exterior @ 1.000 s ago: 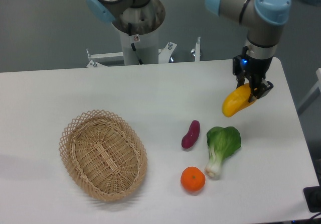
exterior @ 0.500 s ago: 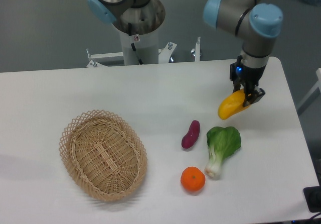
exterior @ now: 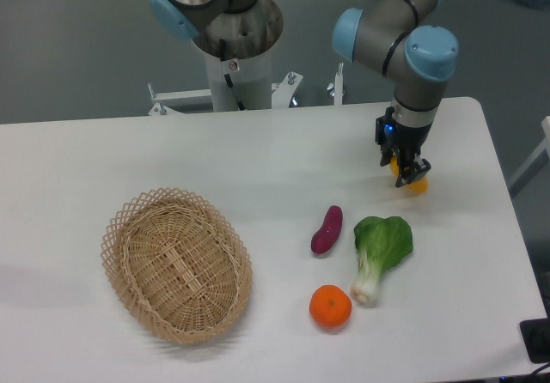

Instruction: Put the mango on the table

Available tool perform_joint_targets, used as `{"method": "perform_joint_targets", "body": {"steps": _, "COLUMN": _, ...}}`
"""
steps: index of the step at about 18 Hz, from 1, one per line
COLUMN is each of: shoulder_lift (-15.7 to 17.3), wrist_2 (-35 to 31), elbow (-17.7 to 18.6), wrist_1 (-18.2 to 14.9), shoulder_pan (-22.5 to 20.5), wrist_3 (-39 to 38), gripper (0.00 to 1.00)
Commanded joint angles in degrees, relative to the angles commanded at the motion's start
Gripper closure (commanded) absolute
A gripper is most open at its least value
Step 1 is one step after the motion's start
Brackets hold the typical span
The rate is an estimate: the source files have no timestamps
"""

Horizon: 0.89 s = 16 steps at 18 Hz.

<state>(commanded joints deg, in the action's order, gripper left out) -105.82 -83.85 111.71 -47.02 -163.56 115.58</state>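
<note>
A: What takes up most of the scene?

B: The table [exterior: 129,151], white and broad; on its left part sits the wicker basket [exterior: 177,264], holding nothing that shows; above the far edge hangs the arm [exterior: 404,48], bent down toward the right side.

A: And the smaller things?

B: A bok choy [exterior: 381,254] lies right of centre; a purple sweet potato [exterior: 326,229] is just beside its leaves; an orange [exterior: 331,307] sits near its stem end; these three are grouped together, apart from the arm.

A: Where is the mango?

B: The mango [exterior: 418,184] is mostly hidden behind the gripper [exterior: 404,170]; only a small orange-yellow patch shows at the fingertips; the dark fingers are clamped around it, pointing down, which suits setting it on the bare surface behind the bok choy.

A: Is it resting on the table?

B: That cannot be told; it looks very low; by judgement, the release has not been made, so the placing is nearly done but unfinished.
</note>
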Motion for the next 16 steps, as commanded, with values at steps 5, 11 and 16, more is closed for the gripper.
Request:
{"method": "perform_joint_targets", "body": {"steps": 5, "shoulder_lift": -0.17, "wrist_2": 0.0, "elbow": -0.26, "wrist_1": -0.09, "shoulder_pan": 0.17, "wrist_3": -1.05, "gripper": 0.08}}
{"method": "perform_joint_targets", "body": {"steps": 11, "shoulder_lift": 0.09, "wrist_2": 0.18, "elbow": -2.01, "wrist_1": -0.17, "shoulder_pan": 1.49, "wrist_3": -6.41, "gripper": 0.0}}
{"method": "perform_joint_targets", "body": {"steps": 16, "shoulder_lift": 1.05, "wrist_2": 0.18, "elbow": -5.18, "wrist_1": -0.79, "shoulder_pan": 2.9, "wrist_3": -9.84, "gripper": 0.0}}
